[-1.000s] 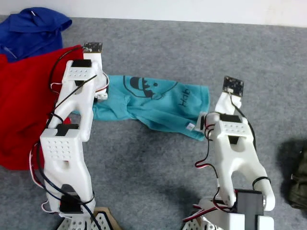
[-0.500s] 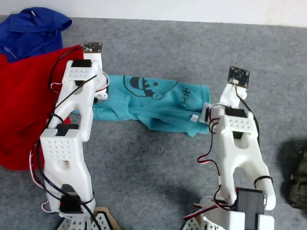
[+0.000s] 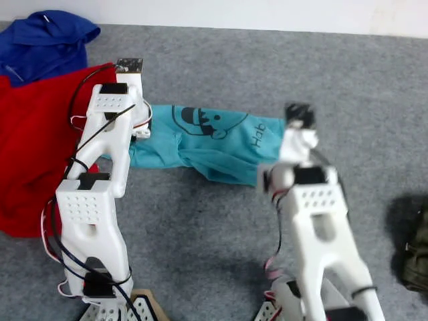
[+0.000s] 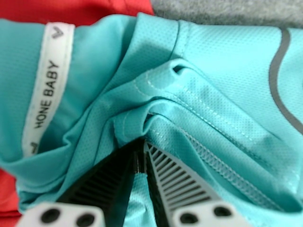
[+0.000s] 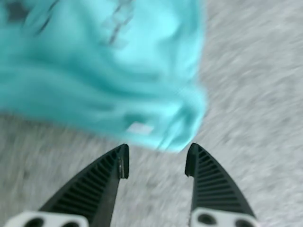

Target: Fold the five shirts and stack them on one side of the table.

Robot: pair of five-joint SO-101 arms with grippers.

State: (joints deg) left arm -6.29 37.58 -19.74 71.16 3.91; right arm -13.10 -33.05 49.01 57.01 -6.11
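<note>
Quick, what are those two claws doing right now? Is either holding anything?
Left claw: closed, pinching a fold of the teal mesh shirt.
Right claw: open, holding nothing, just short of that shirt's edge.

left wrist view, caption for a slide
Fold of teal shirt pinched in the shut left end effector, red shirt beside it

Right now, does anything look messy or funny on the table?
Yes. The teal shirt lies bunched and twisted, not flat, with one end pinched in the left gripper. The blue shirt sits crumpled in a heap at the far corner.
</note>
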